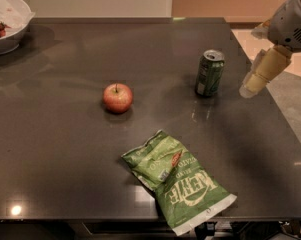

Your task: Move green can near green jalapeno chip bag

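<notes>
Tool [250, 86] right of upright green can [209, 73], not touching.

Single high view down across table [65, 149], pincer [256, 79] upper right

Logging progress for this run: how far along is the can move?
Done: nothing; green can stands upright back right, apart from the green jalapeno chip bag at front. In hand: pincer hovers right of the can, not touching. Left: grasp, carry, place by bag.

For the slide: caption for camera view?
Gripper hovers right of upright green can; green jalapeno chip bag lies at front edge.
</notes>
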Controlling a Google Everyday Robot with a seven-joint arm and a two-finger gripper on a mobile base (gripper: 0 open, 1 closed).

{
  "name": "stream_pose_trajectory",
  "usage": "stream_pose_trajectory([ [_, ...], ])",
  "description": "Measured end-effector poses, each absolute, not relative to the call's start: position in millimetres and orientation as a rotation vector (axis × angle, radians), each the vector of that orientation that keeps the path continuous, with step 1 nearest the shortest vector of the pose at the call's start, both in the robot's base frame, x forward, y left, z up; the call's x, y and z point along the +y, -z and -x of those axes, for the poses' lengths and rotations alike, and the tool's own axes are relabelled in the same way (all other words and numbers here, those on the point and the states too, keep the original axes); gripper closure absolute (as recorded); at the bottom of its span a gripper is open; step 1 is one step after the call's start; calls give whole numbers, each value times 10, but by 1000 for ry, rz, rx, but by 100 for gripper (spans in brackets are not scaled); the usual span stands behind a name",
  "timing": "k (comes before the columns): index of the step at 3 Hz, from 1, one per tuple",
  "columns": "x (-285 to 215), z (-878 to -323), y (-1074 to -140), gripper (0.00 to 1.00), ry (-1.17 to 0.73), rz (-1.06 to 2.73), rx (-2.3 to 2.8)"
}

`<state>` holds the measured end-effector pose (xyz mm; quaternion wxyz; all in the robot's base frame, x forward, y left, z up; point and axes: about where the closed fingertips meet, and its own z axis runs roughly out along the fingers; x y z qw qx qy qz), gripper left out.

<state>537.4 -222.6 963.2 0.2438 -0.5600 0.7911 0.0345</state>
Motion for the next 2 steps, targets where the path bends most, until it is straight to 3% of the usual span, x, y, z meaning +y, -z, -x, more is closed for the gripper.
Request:
stream_pose_trajectory([
  [2, -2208, -6111, -9407, 0, -190, 1424, 2136],
])
